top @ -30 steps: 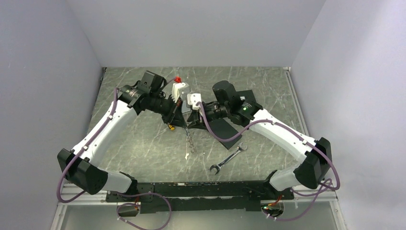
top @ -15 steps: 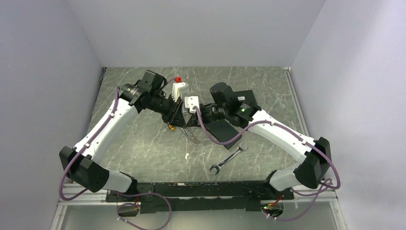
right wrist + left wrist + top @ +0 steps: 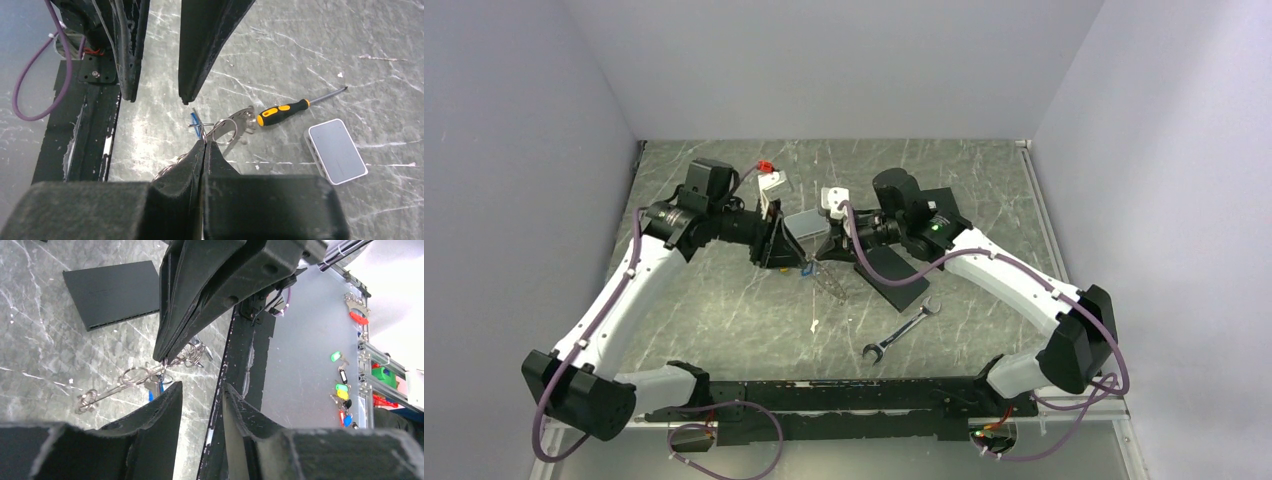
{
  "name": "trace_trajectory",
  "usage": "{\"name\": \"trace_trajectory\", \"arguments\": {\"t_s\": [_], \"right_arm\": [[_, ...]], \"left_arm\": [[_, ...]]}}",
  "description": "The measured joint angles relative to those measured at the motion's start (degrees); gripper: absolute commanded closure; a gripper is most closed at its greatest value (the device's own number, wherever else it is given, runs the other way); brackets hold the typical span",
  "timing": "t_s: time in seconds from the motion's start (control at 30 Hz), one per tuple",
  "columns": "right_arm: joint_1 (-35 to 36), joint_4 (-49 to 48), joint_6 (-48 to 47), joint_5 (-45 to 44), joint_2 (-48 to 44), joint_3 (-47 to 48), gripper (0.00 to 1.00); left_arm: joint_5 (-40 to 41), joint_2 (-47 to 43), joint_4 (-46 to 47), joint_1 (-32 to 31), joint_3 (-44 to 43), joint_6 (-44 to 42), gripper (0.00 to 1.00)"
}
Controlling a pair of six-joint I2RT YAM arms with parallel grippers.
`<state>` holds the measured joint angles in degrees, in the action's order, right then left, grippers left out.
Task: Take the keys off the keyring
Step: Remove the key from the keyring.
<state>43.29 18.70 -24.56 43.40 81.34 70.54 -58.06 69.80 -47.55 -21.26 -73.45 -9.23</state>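
Left gripper (image 3: 202,390): fingers apart, gripping nothing, tips just left of the keyring (image 3: 227,131).

Keyring: mid-table, between the two grippers and high over the table (image 3: 724,300). No contact with the surface. The keys (image 3: 194,353) hang bunched on linked rings, with the blue tag (image 3: 195,121) among them.

Right gripper (image 3: 205,143): fingers pressed together, clamped on the keyring's rim.

Legible markings: none. Black slab (image 3: 112,292): plain face, no lettering made out. Grey box (image 3: 336,150): unmarked top. Coloured tags (image 3: 341,388) on the background rack: too small to read. Screwdriver (image 3: 285,111) handle: no brand legible.
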Motion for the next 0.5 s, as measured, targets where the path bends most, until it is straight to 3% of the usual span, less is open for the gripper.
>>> {"name": "trace_trajectory", "arguments": {"t_s": [0.3, 0.5], "right_arm": [[-0.9, -2.3, 3.1, 2.9, -0.2, 0.0, 1.0], [-1.9, -3.5, 5.9, 4.7, -0.4, -0.1, 1.0]], "left_arm": [[0.9, -2.2, 8.2, 0.0, 7.6, 1.5, 0.7], [2.5, -3.7, 12.9, -1.0, 9.5, 2.4, 0.87]]}}
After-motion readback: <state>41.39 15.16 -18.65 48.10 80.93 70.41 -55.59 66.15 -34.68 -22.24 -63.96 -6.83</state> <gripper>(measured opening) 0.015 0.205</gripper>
